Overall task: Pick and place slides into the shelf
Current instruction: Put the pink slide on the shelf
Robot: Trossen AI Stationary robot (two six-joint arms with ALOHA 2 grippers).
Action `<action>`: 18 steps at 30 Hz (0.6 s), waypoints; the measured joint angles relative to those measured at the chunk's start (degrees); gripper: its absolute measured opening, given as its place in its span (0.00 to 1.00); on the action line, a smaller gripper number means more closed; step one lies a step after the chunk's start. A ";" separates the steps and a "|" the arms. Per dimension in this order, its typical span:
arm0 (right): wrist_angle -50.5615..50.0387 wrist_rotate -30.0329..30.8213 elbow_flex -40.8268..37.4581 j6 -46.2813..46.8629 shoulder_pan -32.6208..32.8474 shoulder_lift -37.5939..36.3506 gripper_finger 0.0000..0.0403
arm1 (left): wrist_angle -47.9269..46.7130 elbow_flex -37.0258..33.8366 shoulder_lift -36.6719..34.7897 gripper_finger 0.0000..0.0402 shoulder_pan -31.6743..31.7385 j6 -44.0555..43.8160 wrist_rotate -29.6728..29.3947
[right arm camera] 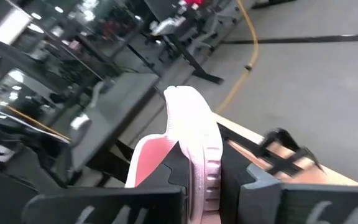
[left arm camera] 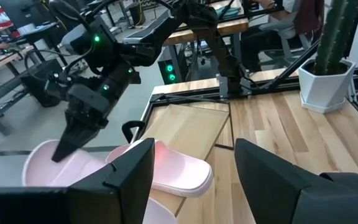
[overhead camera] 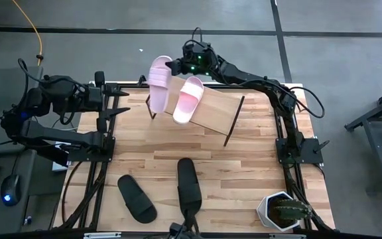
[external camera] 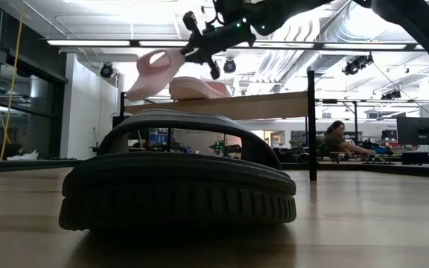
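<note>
My right gripper (overhead camera: 178,65) reaches over the far left end of the shelf (overhead camera: 214,109), shut on a light pink slide (overhead camera: 158,83). In the low view that slide (external camera: 155,74) sits tilted above the shelf board (external camera: 274,104). The second pink slide (overhead camera: 188,99) lies sole-down on the slanted board, next to the held one. Two black slides (overhead camera: 136,198) (overhead camera: 188,186) lie on the tabletop near its near edge; one fills the low view (external camera: 177,186). My left gripper (left arm camera: 191,180) is open at the table's left side, facing the shelf. My right gripper pinches the pink slide's side rim (right arm camera: 204,168) between its two fingers (right arm camera: 173,167), one on the footbed side and one on the outer side. It holds the slide near its far end (overhead camera: 166,65). The slide is tilted, its free end (external camera: 136,89) lower, toward the shelf's left end.
A white pot with a cactus (overhead camera: 280,211) stands at the table's near right corner. Black frame rails (overhead camera: 101,133) run along both table sides. A person (external camera: 334,138) sits in the room beyond the table. Bare wood (overhead camera: 244,172) lies between the shelf and the black slides.
</note>
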 joint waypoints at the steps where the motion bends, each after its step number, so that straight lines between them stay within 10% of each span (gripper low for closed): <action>1: -0.90 0.21 0.00 -0.47 0.02 0.00 0.04 | 0.00 0.00 0.02 0.52 0.00 0.01 0.00; 18: -3.62 6.08 0.04 -3.51 1.44 -0.02 0.04 | 0.02 0.00 0.02 0.52 0.00 0.01 0.00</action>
